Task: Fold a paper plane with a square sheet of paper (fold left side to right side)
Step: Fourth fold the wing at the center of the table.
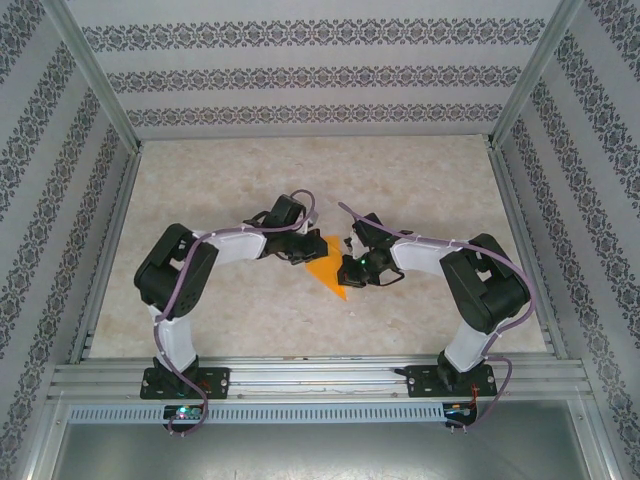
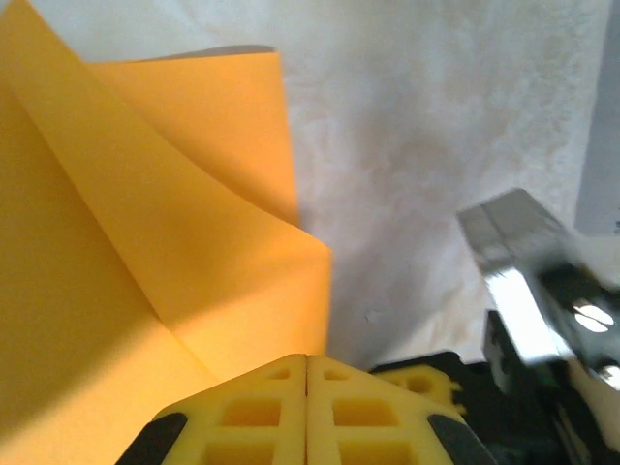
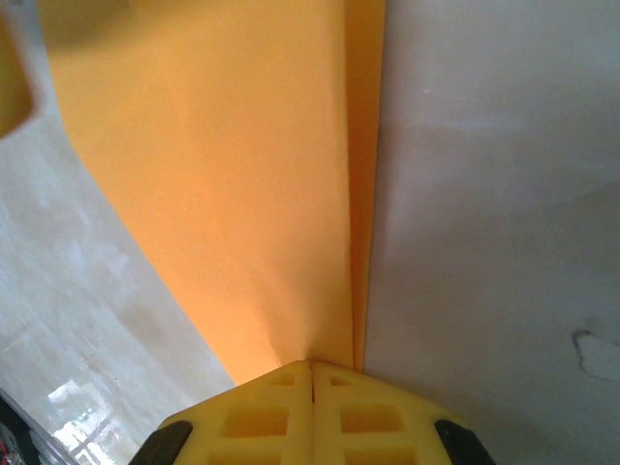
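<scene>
While left tool (image 2: 308,358) and right tool (image 3: 310,364) each pinch it, orange paper (image 1: 328,268) looks folded, layered, pointed, flap curling.

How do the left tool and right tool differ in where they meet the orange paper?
The left yellow two-finger tool meets the thin orange paper sheet where a flap lifts and curls; the right yellow two-finger tool meets it where it lies flat along a straight folded edge. From above, the left sits at the paper's left side, the right at its right side. Both are shut, tips on paper.
</scene>
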You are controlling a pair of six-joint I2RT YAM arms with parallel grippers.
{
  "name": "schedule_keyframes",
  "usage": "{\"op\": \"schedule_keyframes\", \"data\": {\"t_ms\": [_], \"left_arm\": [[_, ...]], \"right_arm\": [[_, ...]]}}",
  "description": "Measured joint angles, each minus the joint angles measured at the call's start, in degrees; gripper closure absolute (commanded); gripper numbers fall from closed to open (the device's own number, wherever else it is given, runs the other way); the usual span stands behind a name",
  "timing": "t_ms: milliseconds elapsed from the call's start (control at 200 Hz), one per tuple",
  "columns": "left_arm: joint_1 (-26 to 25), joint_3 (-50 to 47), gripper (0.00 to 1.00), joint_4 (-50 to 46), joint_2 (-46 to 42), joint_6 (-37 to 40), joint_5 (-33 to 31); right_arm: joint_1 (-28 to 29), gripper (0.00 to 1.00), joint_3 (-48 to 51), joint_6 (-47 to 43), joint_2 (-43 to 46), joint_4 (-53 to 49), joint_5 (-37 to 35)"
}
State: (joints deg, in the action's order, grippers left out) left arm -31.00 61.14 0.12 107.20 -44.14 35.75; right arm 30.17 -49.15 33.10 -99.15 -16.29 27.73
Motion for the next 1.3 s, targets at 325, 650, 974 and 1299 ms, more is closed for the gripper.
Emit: {"op": "schedule_keyframes", "data": {"t_ms": [325,650,974,1299], "left_arm": [[-0.3,-7.7,0.98,7.1,-3.6,-3.3,1.6],[-2.4,-7.9,0.99,12.2,-0.5,-6.1,3.1],[-2.7,-6.0,0.99,12.3,2.8,-6.4,3.0],[-2.7,-3.5,1.00,9.9,4.2,-4.2,1.3]], "right_arm": [[0.6,1.00,-0.3,0.1,0.0,-0.3,-1.2],[1.9,1.00,-1.2,0.6,-0.1,-1.7,-3.5],[2.4,1.00,-1.7,0.6,-0.4,-2.6,-4.4],[2.7,1.00,-2.7,0.6,-0.8,-3.9,-5.3]]}}
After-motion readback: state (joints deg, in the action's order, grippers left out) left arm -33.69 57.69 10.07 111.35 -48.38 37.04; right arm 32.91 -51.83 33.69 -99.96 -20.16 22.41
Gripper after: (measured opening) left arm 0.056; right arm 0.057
